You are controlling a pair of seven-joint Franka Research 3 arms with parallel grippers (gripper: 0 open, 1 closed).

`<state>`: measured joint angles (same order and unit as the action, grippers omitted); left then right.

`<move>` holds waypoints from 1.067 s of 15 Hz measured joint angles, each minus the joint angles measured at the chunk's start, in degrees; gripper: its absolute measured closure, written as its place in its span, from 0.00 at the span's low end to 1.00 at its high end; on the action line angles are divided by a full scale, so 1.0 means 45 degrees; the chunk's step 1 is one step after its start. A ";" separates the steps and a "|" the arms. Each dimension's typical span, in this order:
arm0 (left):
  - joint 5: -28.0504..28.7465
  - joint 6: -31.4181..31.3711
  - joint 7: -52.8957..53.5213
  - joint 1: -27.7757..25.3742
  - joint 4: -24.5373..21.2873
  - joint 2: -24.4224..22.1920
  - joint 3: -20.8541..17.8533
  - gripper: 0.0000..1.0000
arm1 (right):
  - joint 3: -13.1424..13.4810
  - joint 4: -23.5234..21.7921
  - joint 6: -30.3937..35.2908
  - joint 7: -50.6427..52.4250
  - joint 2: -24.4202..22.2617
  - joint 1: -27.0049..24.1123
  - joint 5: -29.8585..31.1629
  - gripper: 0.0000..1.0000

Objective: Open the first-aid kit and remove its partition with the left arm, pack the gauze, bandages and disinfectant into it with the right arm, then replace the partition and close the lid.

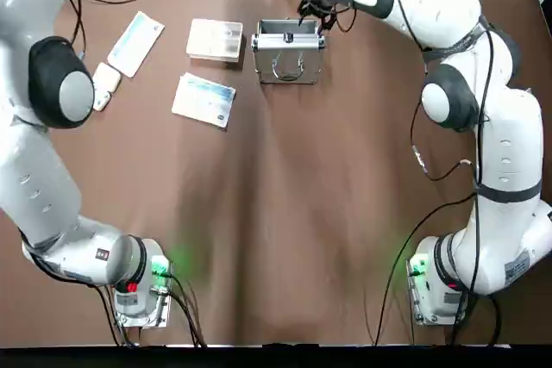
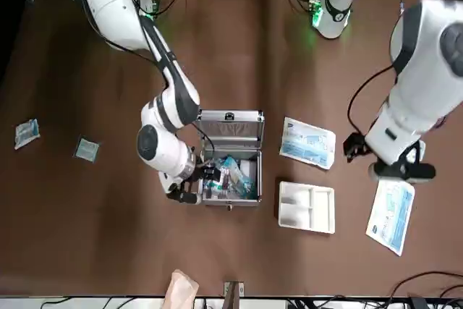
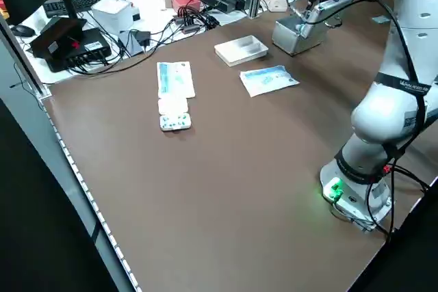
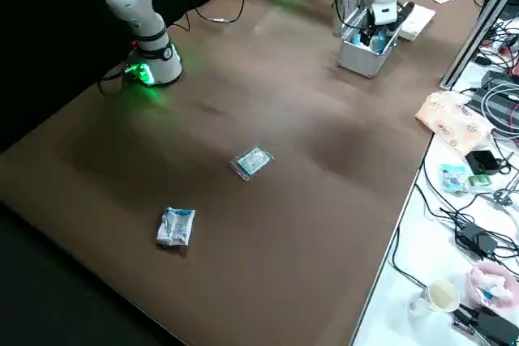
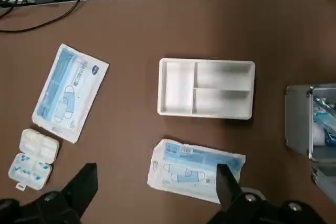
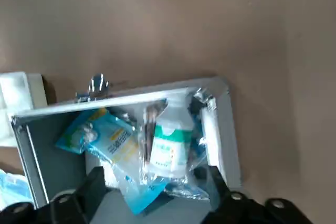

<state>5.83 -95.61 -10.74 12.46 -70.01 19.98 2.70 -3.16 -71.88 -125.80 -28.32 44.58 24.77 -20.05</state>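
1. Over the first-aid kit (image 2: 230,158) was where the action sat: the right gripper (image 6: 152,179) hung just above the open case, fingers spread apart and holding nothing.
2. Inside the kit we could see the disinfectant (image 6: 170,144) lying among a blue-and-yellow packet (image 6: 107,139) and some clear-wrapped stuff, so we figured the packing step was in hand, likely with the bottle just let go.
3. The lid (image 2: 230,129) stood up behind the kit's opening, on the robot's side of it.
4. The partition (image 2: 307,207) lay on the table just beside the kit, on the left arm's side, empty and right way up.
5. The left gripper (image 5: 157,182) hovered well away from the kit, looking down on the partition and a flat blue-white pack (image 5: 195,164), fingers wide and empty.
6. Two small packets (image 4: 252,161) lay far from the kit on the right arm's side; we couldn't tell if they were meant to go in.
7. Our guess for next: lift the right gripper clear of the kit, then either fetch those packets or let the left arm (image 2: 416,85) pick the partition by its rim and seat it level.
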 joint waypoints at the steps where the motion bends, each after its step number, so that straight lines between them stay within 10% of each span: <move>1: 0.0000 0.0234 0.0000 0.0005 -0.0005 -0.0251 0.0010 0.00 | 0.0033 0.0054 0.0293 -0.0005 -0.0129 -0.0210 0.0000 0.11; 7: -0.0195 0.1441 -0.0015 0.0015 -0.0043 -0.1393 0.0028 0.00 | 0.0666 0.0196 0.2625 -0.0003 -0.1474 -0.1276 0.0448 0.01; 16: -0.0889 0.1194 -0.0195 -0.1270 -0.0957 -0.1819 -0.0011 0.00 | 0.1587 0.0181 0.5986 0.0006 -0.3180 -0.1897 0.5700 0.01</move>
<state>1.83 -90.23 -11.62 6.75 -74.31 11.80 2.65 3.98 -71.07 -98.86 -28.30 30.27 16.24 5.60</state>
